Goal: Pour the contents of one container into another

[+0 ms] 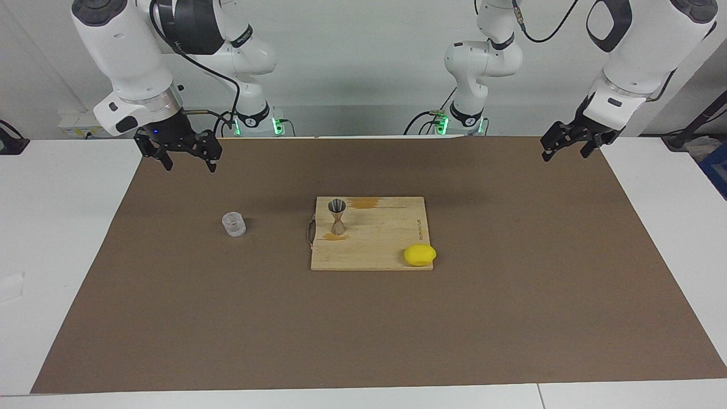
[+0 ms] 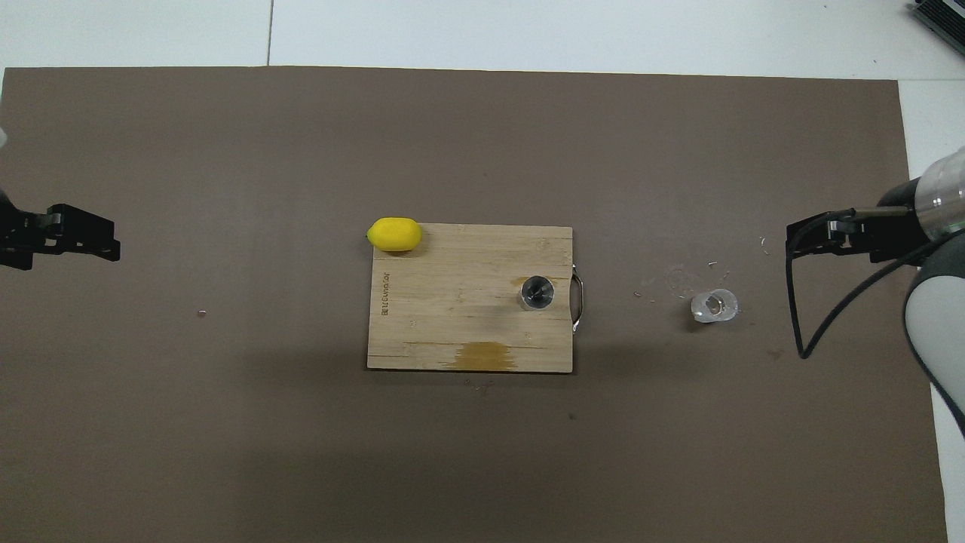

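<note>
The clear glass cup [image 1: 233, 224] stands upright on the brown mat, toward the right arm's end; it also shows in the overhead view [image 2: 714, 305]. The metal jigger [image 1: 337, 217] stands upright on the wooden cutting board [image 1: 375, 258], at the board's end toward the cup; from above it shows as a round mouth [image 2: 537, 292]. My right gripper [image 1: 190, 166] [image 2: 829, 237] is open and empty, raised over the mat beside the cup. My left gripper [image 1: 565, 154] is open and empty, raised over the mat's edge at the left arm's end [image 2: 71, 240].
A yellow lemon [image 1: 420, 255] lies at the board's corner farthest from the robots, toward the left arm's end [image 2: 393, 234]. The board [image 2: 452, 317] has a metal handle facing the cup and a brownish stain on its edge nearest the robots. Small specks lie near the cup.
</note>
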